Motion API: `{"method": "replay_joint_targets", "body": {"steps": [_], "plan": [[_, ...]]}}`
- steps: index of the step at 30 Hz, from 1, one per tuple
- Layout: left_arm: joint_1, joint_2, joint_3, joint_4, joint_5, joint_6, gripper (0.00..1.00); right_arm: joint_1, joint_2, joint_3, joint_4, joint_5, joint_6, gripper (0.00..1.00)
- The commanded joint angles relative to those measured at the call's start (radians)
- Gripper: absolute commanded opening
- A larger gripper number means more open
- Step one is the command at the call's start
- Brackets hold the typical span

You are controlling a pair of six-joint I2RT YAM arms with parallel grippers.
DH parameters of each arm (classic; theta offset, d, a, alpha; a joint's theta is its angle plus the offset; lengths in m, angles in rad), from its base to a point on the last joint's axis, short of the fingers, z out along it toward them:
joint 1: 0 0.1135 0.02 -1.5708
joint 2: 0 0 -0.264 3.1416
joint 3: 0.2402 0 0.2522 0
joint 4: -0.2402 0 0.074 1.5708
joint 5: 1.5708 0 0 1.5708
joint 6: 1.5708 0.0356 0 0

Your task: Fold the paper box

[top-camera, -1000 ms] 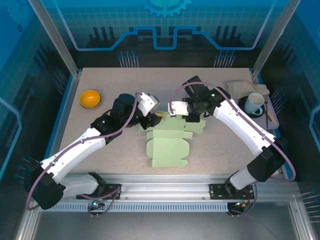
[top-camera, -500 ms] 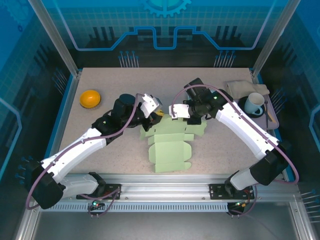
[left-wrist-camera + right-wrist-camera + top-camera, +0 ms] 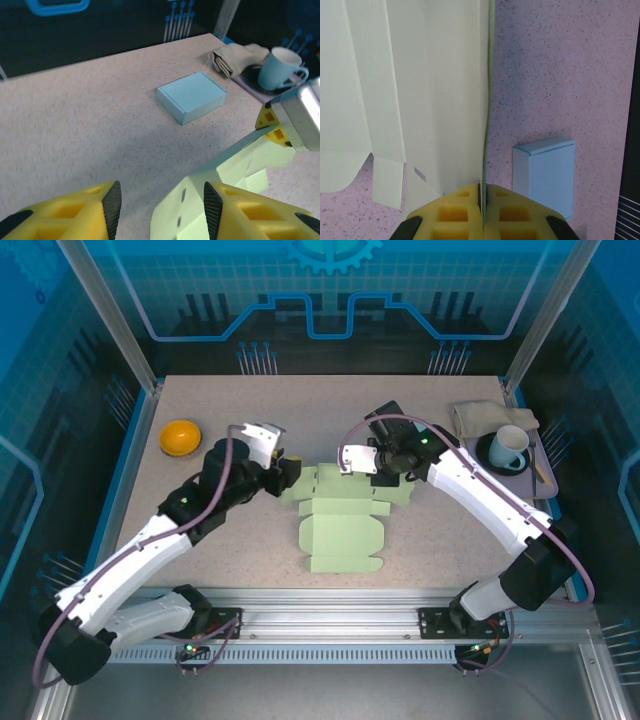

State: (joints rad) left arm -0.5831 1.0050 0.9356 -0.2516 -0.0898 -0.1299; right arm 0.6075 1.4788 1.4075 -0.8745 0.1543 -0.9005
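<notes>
One unfolded paper box, long axis near-to-far, right fingers pinching it, left fingers apart

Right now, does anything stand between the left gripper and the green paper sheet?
Nothing visible does. The left gripper is open, and a corner of the green paper sheet lies right at the gap between its fingers. The small blue box sits farther off, out of that path.

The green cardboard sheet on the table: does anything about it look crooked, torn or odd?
Nothing looks torn. One oddity: the green cardboard sheet has its far edge pinched in the right end effector and lifted off the table, while its near part lies flat. The left end effector is open at its left side.
</notes>
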Motion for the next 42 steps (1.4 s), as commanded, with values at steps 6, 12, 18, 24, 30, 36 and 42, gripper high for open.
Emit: {"method": "replay_joint_targets", "body": {"steps": [6, 12, 18, 24, 30, 36, 42], "plan": [[0.155, 0.056, -0.102, -0.175, 0.246, -0.387, 0.47, -0.021, 0.031, -0.033, 0.032, -0.05, 0.109, 0.0], [0.154, 0.093, -0.144, -0.003, 0.339, -0.42, 0.45, -0.036, 0.084, -0.024, 0.019, -0.097, 0.14, 0.0], [0.12, 0.054, -0.123, -0.06, 0.256, -0.389, 0.44, -0.068, 0.157, 0.035, -0.038, -0.098, 0.183, 0.0], [0.063, 0.108, -0.193, 0.064, 0.293, -0.346, 0.48, -0.078, 0.19, 0.048, -0.038, -0.143, 0.184, 0.0], [0.04, 0.232, -0.213, 0.139, 0.135, -0.236, 0.53, -0.081, 0.215, 0.056, -0.045, -0.159, 0.187, 0.0], [0.04, 0.328, -0.239, 0.174, 0.097, -0.234, 0.55, -0.088, 0.205, 0.044, -0.036, -0.167, 0.183, 0.0], [-0.003, 0.357, -0.29, 0.279, 0.15, -0.301, 0.55, -0.095, 0.21, 0.041, -0.018, -0.187, 0.196, 0.0]]}}
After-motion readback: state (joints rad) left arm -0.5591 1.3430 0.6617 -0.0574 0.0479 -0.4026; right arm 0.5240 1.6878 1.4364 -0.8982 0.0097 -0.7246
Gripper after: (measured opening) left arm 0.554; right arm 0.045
